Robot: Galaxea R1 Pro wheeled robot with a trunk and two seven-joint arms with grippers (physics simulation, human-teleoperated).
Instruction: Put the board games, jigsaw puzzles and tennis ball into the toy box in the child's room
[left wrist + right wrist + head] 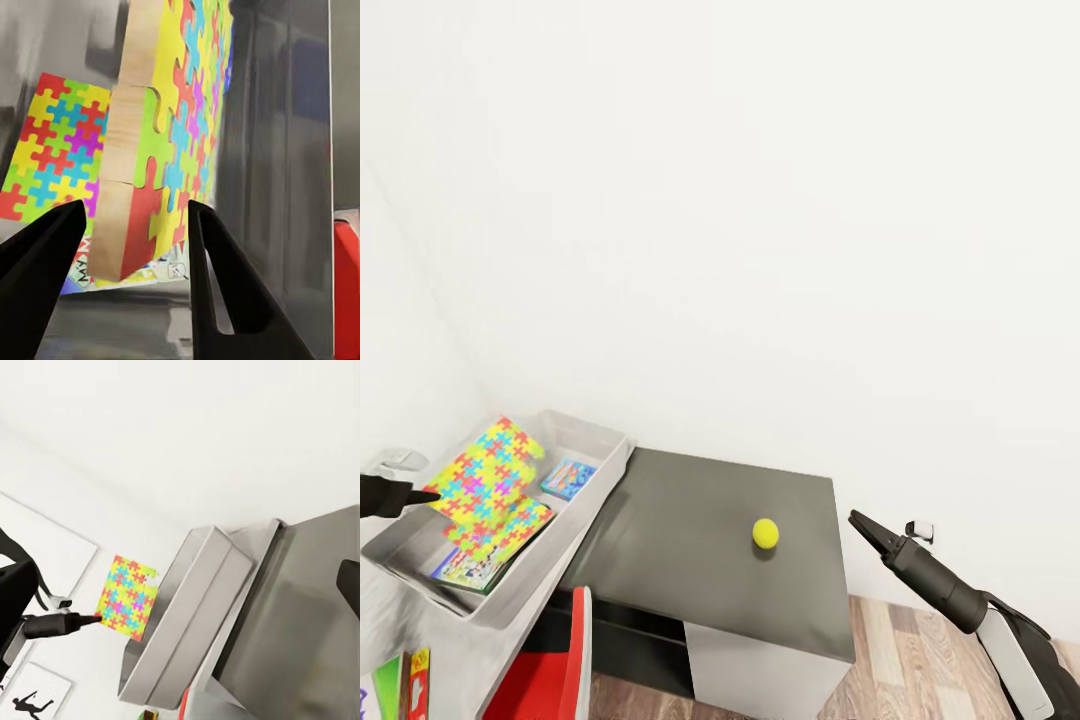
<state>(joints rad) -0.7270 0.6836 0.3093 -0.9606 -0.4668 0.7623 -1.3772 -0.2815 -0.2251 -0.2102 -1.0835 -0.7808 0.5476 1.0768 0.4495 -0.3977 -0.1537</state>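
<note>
Between the left gripper's (135,247) parted fingers, the jigsaw puzzle (161,142) stands edge-on, tilted over the toy box (595,470).

Black tapered tool (857,518) fingers, dark grey cylindrical wrist, white forearm shell behind

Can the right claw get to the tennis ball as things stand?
Probably yes. The tennis ball sits alone on the dark lower section of the table, and the right claw hangs beside that section's edge with nothing between them.
</note>
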